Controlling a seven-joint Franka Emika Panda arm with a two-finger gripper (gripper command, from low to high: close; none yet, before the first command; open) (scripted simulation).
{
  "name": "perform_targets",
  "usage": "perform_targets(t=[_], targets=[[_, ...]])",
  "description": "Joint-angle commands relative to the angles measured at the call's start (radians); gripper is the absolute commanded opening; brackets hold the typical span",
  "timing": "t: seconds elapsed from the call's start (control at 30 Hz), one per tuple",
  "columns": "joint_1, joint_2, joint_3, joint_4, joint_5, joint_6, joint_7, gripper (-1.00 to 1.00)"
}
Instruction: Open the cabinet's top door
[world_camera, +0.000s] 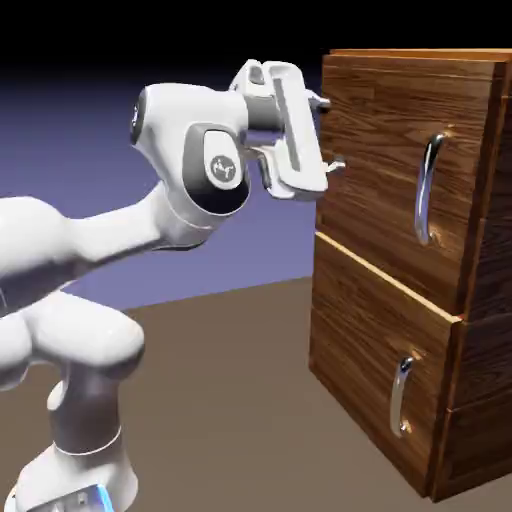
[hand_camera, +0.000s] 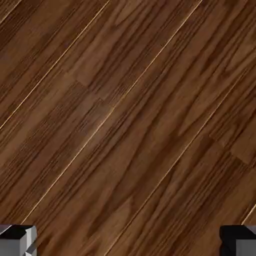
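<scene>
You are looking at a boxy brown wood-grain cabinet (world_camera: 400, 260) that fills the right side of the exterior view, standing on the brown table (world_camera: 230, 400). Its front carries two panels. The top door (world_camera: 385, 170) is the taller one, with a long curved silver bar handle (world_camera: 428, 188) set upright toward its right side. Below it sits the shorter lower panel (world_camera: 375, 370) with its own smaller silver handle (world_camera: 401, 394). The top door lies flush with the cabinet front, and a thin pale seam runs between the two panels.

Your white arm (world_camera: 120, 250) rises from the lower left and bends at the elbow, with the wrist held level at the height of the top door. The gripper (world_camera: 328, 133) points at the door's left edge, its fingertips at or just beside the wood; you cannot tell from here whether they touch. It is well apart from the long handle, which lies farther right across the panel.

The hand view gives you what the exterior view cannot: the two grey fingertips (hand_camera: 17, 240) sit at the bottom corners, spread wide, with nothing between them, so the gripper is released and holds nothing. Everything else in that view is wood grain, running diagonally with thin pale lines. Neither handle shows there. The exterior view alone shows you the handles and the arm's pose.
</scene>
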Motion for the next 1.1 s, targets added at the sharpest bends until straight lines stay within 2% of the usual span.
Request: perform_targets(t=[0.0, 0.5, 0.7, 0.73, 1.07], targets=[[0.018, -0.020, -0.021, 0.006, -0.038, -0.007, -0.044, 0.00], [0.281, -0.320, -0.330, 0.090, -0.596, -0.103, -0.690, 0.00], [0.444, -0.301, -0.350, 0.210, -0.700, -0.135, -0.640, 0.00], [0.444, -0.301, -0.350, 0.210, -0.700, -0.135, -0.640, -1.00], [0.173, -0.360, -0.181, -0.116, -0.796, -0.416, -0.381, -1.00]])
